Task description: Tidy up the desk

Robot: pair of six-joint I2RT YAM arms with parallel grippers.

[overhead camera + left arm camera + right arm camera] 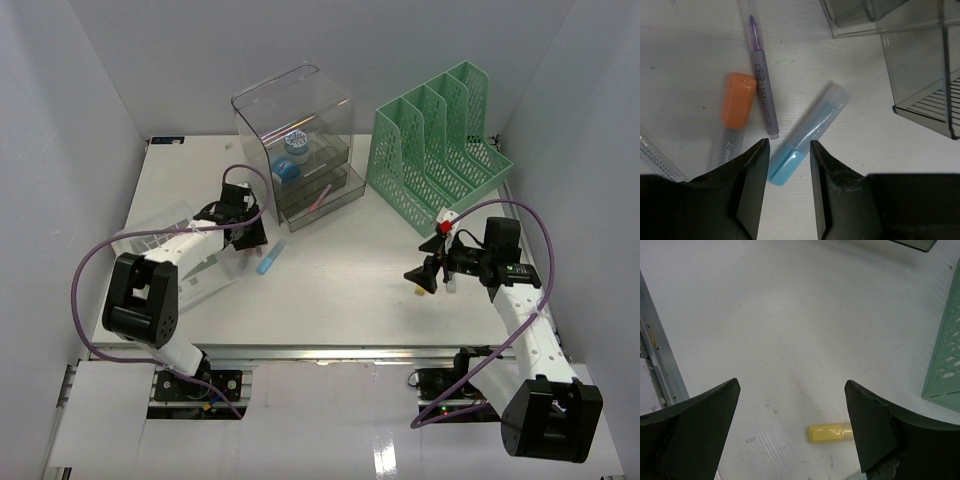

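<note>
Five pens (pixel 762 85) are seen loose on the desk (pixel 350 290), which spans the workspace; most is judged left undone. The left tool (pixel 790 145) is part open and empty above the desk near the blue highlighter (pixel 812 125); the right tool (pixel 791 384) is spread wide above the yellow marker (pixel 827 433).

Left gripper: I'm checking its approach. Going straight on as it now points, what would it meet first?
Likely the light blue pen, whose near end lies on the desk beyond the jaws of the left gripper; depth is unclear.
</note>
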